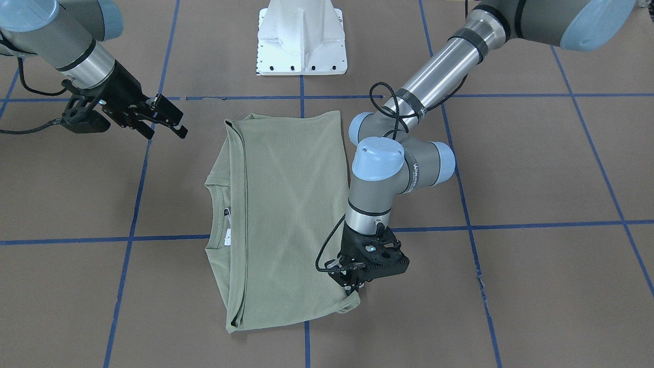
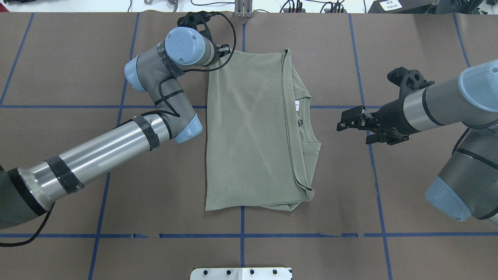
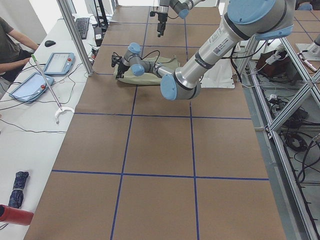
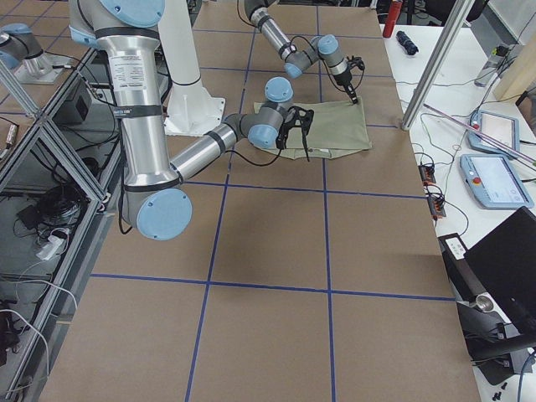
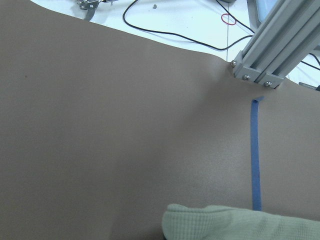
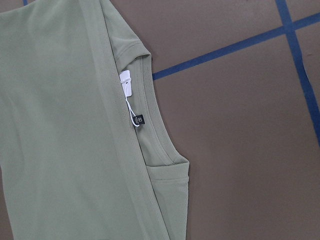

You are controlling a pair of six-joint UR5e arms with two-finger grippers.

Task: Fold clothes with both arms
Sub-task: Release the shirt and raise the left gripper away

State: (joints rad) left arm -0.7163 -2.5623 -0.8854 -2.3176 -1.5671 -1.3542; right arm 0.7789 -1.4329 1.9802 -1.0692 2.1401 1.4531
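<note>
Brown table [image 2: 58, 58], shirt [image 2: 249, 128] corner pinched in left jaws

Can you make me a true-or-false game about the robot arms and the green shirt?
1. The sage-green ribbed knit shirt lies folded on the brown table. True.
2. The right arm's black fingers pinch the collar. False: they are spread open, apart from the shirt.
3. A white neck tag shows inside the collar. True.
4. The left arm's black fingers are far from the shirt. False: they are at one corner of it.
5. The tape lines are red. False: they are blue.
</note>
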